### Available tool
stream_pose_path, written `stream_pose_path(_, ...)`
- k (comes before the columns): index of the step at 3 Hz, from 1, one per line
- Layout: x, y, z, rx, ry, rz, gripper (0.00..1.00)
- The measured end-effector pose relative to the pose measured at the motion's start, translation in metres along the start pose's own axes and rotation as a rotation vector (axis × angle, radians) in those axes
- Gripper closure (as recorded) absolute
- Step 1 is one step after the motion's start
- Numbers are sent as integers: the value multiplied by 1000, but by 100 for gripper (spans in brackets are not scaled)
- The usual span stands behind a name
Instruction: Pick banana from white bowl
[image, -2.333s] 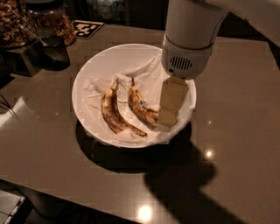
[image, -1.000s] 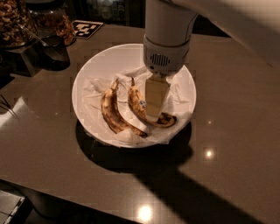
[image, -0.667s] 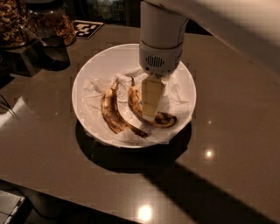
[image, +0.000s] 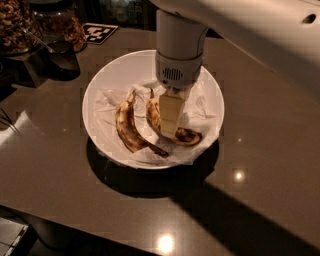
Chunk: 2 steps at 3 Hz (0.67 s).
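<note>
Room shows between white bowl (image: 125, 67) rim and tool (image: 169, 131), down on banana (image: 189, 136); grip unreadable.

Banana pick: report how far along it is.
Done: the gripper sits inside the white bowl, over the middle of the banana. In hand: the grasp itself; whether it holds cannot be seen. Left: lifting it out; it lies on the paper towel beside the thinner banana.

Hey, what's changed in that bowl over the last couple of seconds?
The gripper slid from near the rim of the white bowl toward its centre and now sits over the middle of the banana. Whether it has taken hold cannot be seen. The banana and the thinner banana beside it have not moved.
</note>
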<state>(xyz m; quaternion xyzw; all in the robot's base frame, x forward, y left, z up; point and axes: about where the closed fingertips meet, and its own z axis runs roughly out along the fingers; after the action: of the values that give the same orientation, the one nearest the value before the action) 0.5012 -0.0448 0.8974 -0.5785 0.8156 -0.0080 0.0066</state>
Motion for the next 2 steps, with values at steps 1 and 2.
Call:
stream_pose_path(1, -2, -1, 6, -16, 6, -4, 29)
stream_pose_path(2, -4, 0, 14, -34, 15, -12, 37)
